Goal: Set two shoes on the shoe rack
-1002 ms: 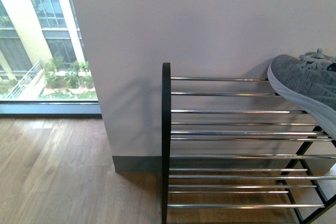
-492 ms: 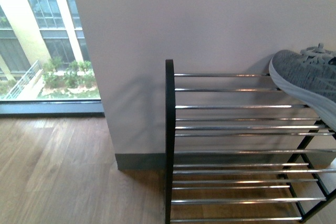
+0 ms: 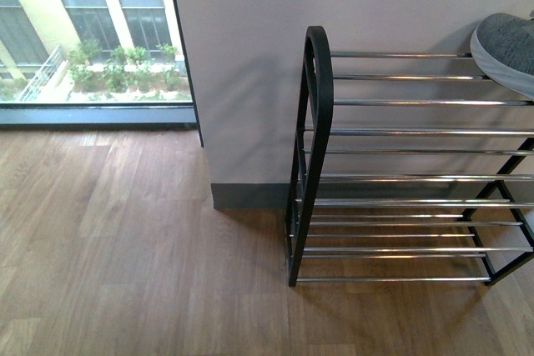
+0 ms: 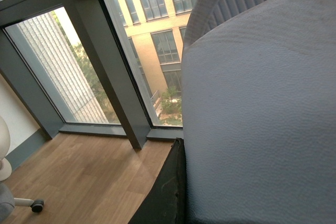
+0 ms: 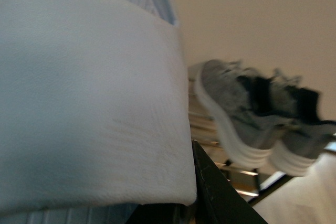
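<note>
The shoe rack, black frame with chrome bars, stands against the white wall at the right of the front view. A grey knit sneaker sits on its top tier at the far right. Neither arm shows in the front view. In the left wrist view a light-blue slide fills the right half, with one dark finger pressed against it. In the right wrist view the other light-blue slide fills the left, gripped by a dark finger; both grey sneakers sit blurred on the rack beyond.
Wooden floor stretches left of the rack. A floor-length window is at the back left, a grey skirting runs under the wall. An office chair's castor shows in the left wrist view.
The front view has shifted: the rack now sits further right and higher in the picture, more floor shows, and only the sneaker's toe remains in view.
</note>
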Tool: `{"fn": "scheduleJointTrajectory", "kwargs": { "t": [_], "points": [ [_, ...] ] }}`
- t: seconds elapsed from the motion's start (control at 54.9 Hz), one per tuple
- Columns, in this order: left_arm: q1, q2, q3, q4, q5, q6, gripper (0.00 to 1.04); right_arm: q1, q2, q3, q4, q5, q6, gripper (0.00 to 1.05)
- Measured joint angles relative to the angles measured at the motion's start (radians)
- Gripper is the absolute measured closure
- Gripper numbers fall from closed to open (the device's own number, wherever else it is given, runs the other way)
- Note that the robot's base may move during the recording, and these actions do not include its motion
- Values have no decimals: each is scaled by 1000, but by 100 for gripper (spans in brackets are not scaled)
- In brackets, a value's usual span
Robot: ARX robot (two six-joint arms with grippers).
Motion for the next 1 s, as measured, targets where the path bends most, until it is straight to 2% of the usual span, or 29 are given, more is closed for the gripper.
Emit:
{"fn": "scheduleJointTrajectory", "kwargs": {
  "t": [0.055, 0.128, 0.273, 0.401, 0.674, 1.002],
  "points": [
    [0, 0, 0, 0, 0, 0, 103, -33, 85, 21, 26, -88, 40, 103],
    [0, 0, 0, 0, 0, 0, 103, -56, 213, 53, 115, -122, 68, 103],
    [0, 0, 0, 0, 0, 0, 103, -68, 482, 158, 312, -122, 77, 103],
    [0, 0, 0, 0, 0, 0, 103, -62, 689, 261, 411, -106, 74, 103],
    [0, 0, 0, 0, 0, 0, 103, -9, 1103, 495, 486, -69, 2, 103],
    [0, 0, 0, 0, 0, 0, 103, 0, 1392, 668, 457, -32, -70, 103]
  ]
}}
